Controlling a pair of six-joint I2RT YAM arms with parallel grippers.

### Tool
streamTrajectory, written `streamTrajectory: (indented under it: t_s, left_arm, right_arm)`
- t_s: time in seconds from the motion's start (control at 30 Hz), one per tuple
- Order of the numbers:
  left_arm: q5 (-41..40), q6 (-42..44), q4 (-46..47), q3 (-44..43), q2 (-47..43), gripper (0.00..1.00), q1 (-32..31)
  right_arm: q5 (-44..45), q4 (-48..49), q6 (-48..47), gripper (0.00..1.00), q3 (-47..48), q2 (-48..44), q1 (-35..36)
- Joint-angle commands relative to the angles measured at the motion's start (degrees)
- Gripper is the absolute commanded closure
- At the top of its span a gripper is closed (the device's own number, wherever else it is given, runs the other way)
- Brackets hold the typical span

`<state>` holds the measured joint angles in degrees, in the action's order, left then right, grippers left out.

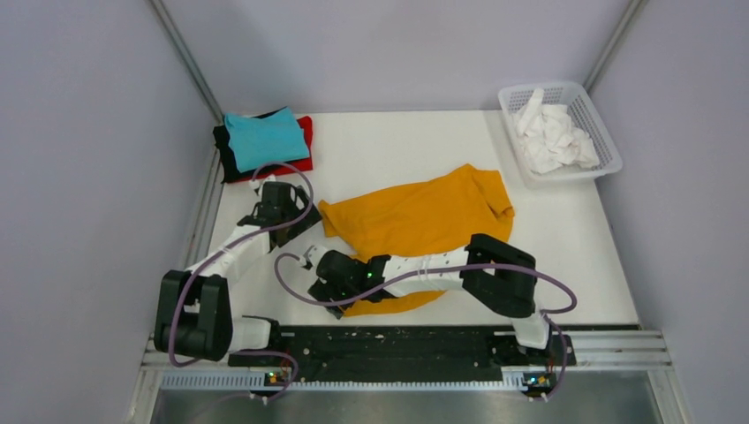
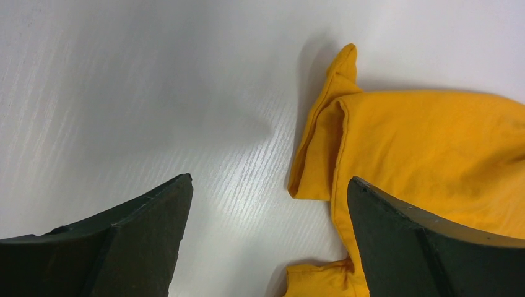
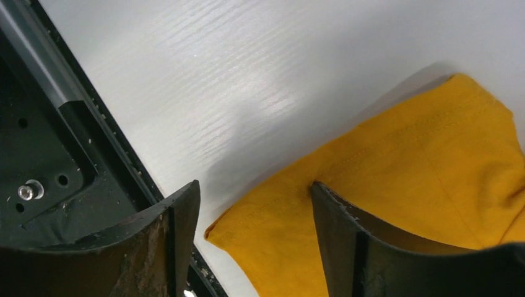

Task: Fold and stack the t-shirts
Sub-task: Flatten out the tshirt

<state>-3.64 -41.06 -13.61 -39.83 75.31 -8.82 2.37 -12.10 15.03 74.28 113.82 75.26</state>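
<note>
While the teal t-shirt [image 1: 265, 137] tops the black [image 1: 225, 152] and red [image 1: 306, 132] ones at the table's [image 1: 397, 146] far-left corner, the mustard-orange t-shirt [image 1: 415, 221] lies rumpled mid-table, seemingly unfolded. Left fingers [image 2: 142, 235] hang released at its left edge; right fingers [image 3: 347, 241] straddle the near hem corner, not yet pinching. Next, likely, both clamp edges and spread it flat.

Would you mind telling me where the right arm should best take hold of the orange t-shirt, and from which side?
On the orange t-shirt, I would take the near corner: it lies flat and thin on the table, while the far side looks bunched. Bring the right gripper straight down from above, its fingers straddling the stitched edge.
</note>
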Motion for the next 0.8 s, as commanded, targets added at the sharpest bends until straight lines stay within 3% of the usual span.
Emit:
streamTrajectory:
  t_s: [0.0,0.37,0.47,0.6,0.67,0.77]
  left_arm:
    - [0.9,-0.7,1.3,0.7,-1.2,0.01,0.6]
    - [-0.6,-0.5,0.8,1.2,-2.8,0.01,0.7]
    - [1.3,-0.9,1.7,1.0,-1.3,0.01,0.7]
    - [3.4,-1.0,1.7,-0.1,0.0,0.02,0.7]
    - [2.8,-0.8,1.2,-0.2,-0.6,0.02,0.7]
    - [1.1,-0.7,0.6,0.3,-2.6,0.01,0.7]
  right_arm:
    - [4.1,-6.2,3.5,0.37,0.0,2.8,0.2]
    - [10.4,-11.4,1.5,0.33,-7.1,-3.2,0.2]
    - [11.3,-11.8,0.8,0.38,-8.0,-3.9,0.2]
    - [12.8,-13.7,0.5,0.71,-6.8,-2.2,0.2]
    - [16.1,-14.7,1.7,0.98,-6.4,-2.3,0.1]
    - [23.3,-14.1,3.6,1.0,-7.1,-5.7,0.1]
